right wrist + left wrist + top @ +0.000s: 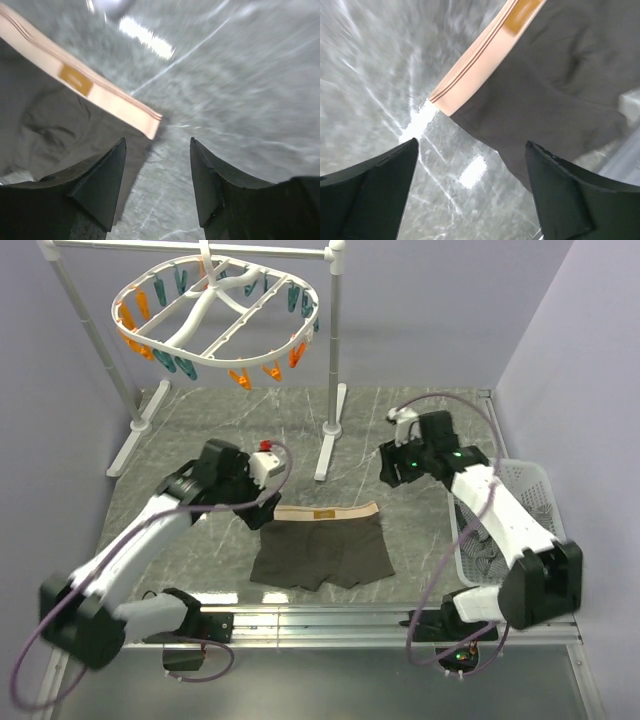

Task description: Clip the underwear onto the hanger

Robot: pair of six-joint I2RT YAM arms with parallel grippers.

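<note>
**Left wrist view.** The dark fingers (pixel 375 190) of the left gripper (pixel 471 145) fill the bottom edge, jaws set wide with nothing between them. Just beyond the gap lies the left end of the tan waistband (pixel 475 70). The underwear (pixel 555 90) spreads from it to the right, flat on the grey marbled table (pixel 365 75).

**Right wrist view.** The right gripper (pixel 157 141) likewise stands parted and empty. The other waistband end lies just ahead of its left finger, with the small label (pixel 76 80) further along the band.

**Top view.** Each gripper hovers near its own waistband corner of the garment. The garment lies between the two arms, waistband turned away from their bases. The hanger (pixel 215 310) hangs from the rail (pixel 335 360) at the far side, well apart from the garment, its pins (pixel 240 378) dangling from the rim.

**Handling, as judged.** The cloth looks light, soft and limp, and would likely sag and fold if lifted from one point. The waistband is the firmest part, thick enough to pinch and to feed into a pin. A hold at each band corner should keep that edge taut. The smooth table may let the cloth slide before the fingers close.
</note>
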